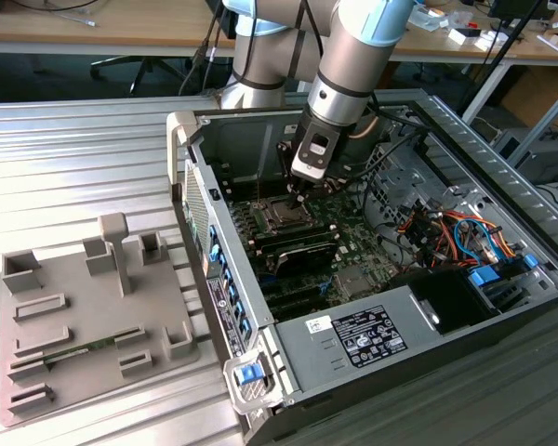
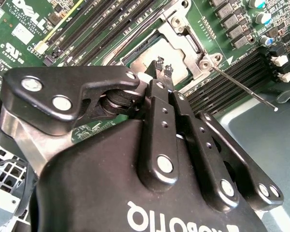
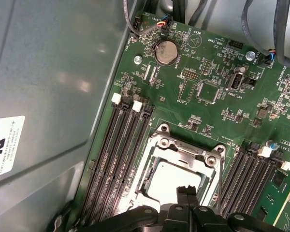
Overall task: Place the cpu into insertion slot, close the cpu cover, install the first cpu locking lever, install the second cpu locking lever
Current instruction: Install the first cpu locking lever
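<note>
Exterior view: arm reaches into the open PC case (image 1: 418,325), gripper (image 1: 296,193) just above the socket, cpu (image 1: 284,216) sitting in it
Second wrist view: fingertips (image 2: 159,63) pressed together, nothing between them, hovering over the cpu's edge; locking lever (image 2: 241,87) sticks out free beside the socket
First wrist view: cpu cover (image 3: 186,153) lies flat, framing the seated cpu, memory slots (image 3: 118,159) alongside

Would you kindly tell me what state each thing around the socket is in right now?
cpu: seated in the socket, silvery top up.
cpu cover: lowered over the cpu.
locking lever: swung out, not latched.
tool: shut, tips at the socket.
computer case: side open.
</note>
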Robot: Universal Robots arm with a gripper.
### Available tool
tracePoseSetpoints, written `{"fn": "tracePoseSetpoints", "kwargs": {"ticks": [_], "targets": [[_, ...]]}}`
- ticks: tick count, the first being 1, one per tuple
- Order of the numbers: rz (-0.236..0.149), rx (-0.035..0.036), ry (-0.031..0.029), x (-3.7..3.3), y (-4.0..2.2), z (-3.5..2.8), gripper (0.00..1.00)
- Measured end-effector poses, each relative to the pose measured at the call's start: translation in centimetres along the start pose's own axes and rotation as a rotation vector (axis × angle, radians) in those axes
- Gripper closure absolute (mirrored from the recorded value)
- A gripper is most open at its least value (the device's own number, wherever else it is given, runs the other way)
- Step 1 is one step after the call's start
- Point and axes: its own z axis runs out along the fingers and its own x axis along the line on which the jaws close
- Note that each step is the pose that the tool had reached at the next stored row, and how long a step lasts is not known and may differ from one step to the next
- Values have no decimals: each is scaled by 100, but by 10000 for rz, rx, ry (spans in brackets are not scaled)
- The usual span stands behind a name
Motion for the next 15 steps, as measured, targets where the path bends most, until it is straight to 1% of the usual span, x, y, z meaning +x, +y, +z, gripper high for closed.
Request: {"fn": "tracePoseSetpoints", "kwargs": {"ticks": [15], "targets": [[-385, 0, -35, 0, 0, 0, 89]]}}
